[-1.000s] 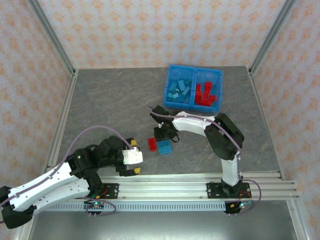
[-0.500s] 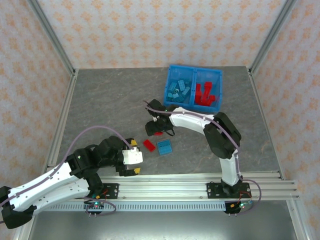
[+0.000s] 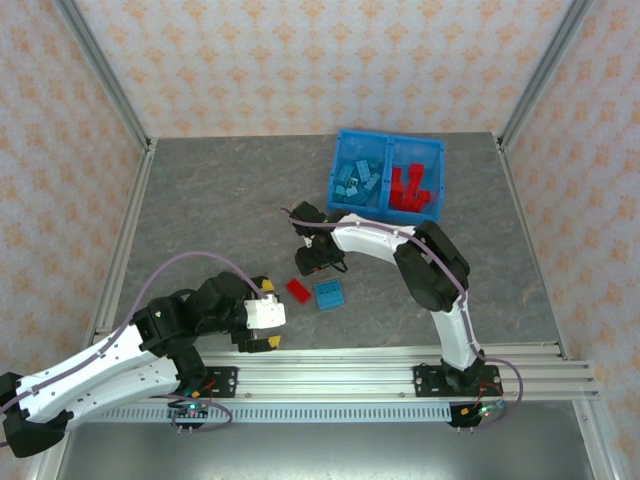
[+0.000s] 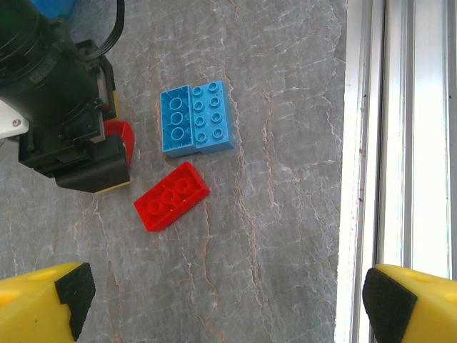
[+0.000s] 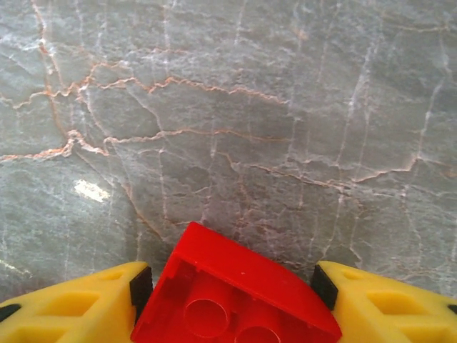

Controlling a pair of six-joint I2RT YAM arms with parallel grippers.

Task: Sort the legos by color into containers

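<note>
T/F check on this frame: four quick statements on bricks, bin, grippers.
1. The right gripper has a red brick between its closing fingers. True.
2. The left gripper holds a blue brick. False: it is open and empty.
3. A second red brick lies on the table near a blue brick. True.
4. The bin has red bricks in its left compartment. False: the red ones are in the right compartment, the blue ones in the left.
</note>
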